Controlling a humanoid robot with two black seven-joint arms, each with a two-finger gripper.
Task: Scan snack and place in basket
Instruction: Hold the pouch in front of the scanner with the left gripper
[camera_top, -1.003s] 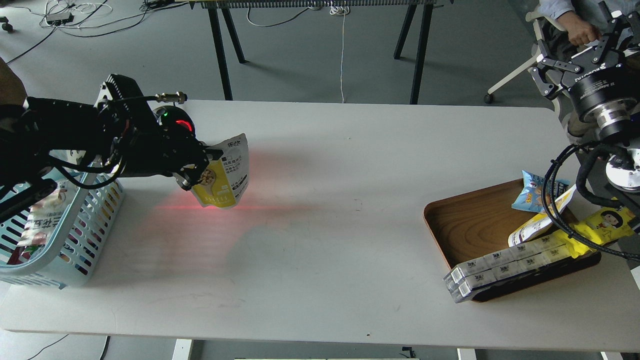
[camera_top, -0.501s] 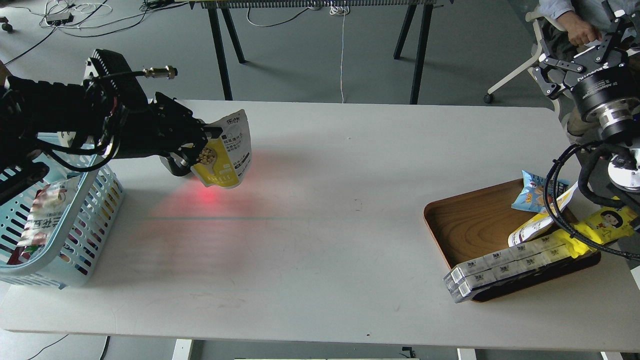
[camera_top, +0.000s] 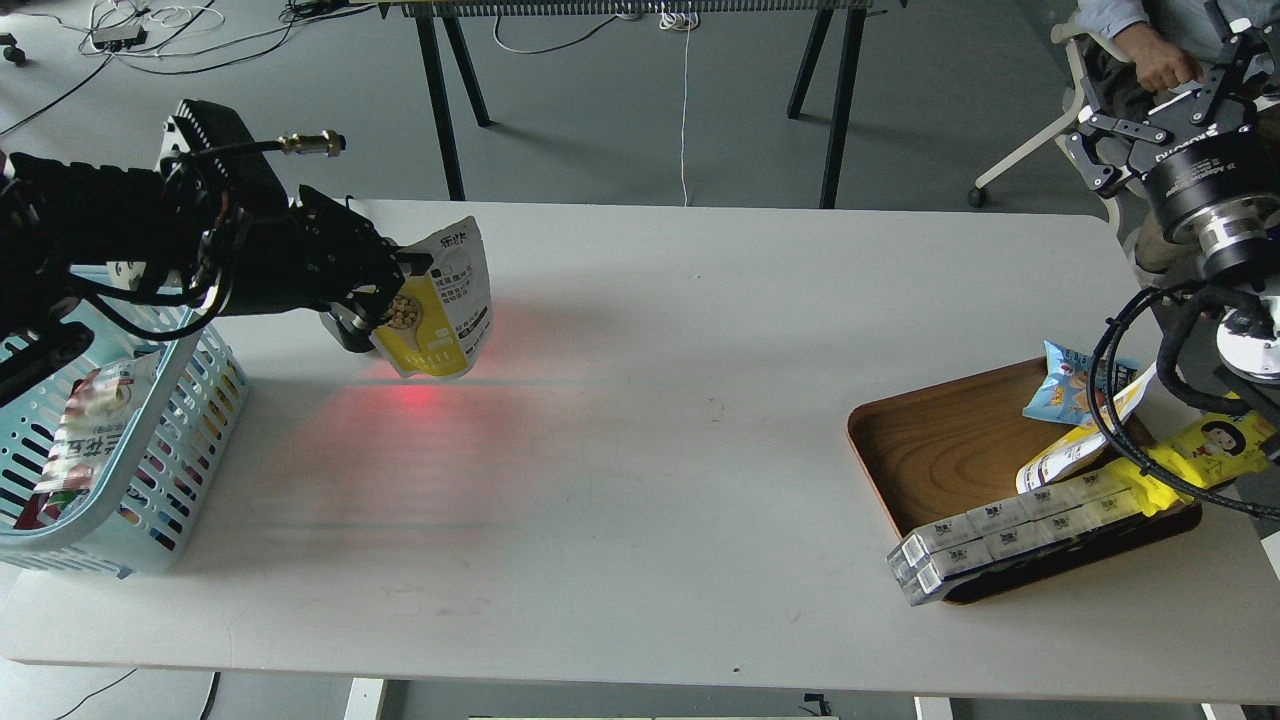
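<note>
your left gripper (camera_top: 395, 305) has its fingers clamped on the snack (camera_top: 437, 300), holding the pouch by its left edge, clear of the bench (camera_top: 640, 420) and tilted, with the printed panel facing out to the right. a red glow lies on the bench just below the pouch, which reads as scanner light; the scanner itself cannot be made out, so you cannot confirm from this view that the scan has registered. judged on position alone, pickup is done and the pouch is at or near the scanning point.

the basket (camera_top: 205, 395) stands at the left edge of the bench, beside and below your left arm, with at least one other packet already in it. the snack is near it but not over its rim, so the placing step remains: carry the pouch left over the opening and release.

your right gripper (camera_top: 1165, 115) is raised at the far right, well apart from the pouch, fingers spread and holding nothing. the wooden tray (camera_top: 930, 440) below it holds a blue bag (camera_top: 1065, 385), a bright yellow pack (camera_top: 1205, 445) and a long boxed pack (camera_top: 1010, 530); these are not part of this task.
</note>
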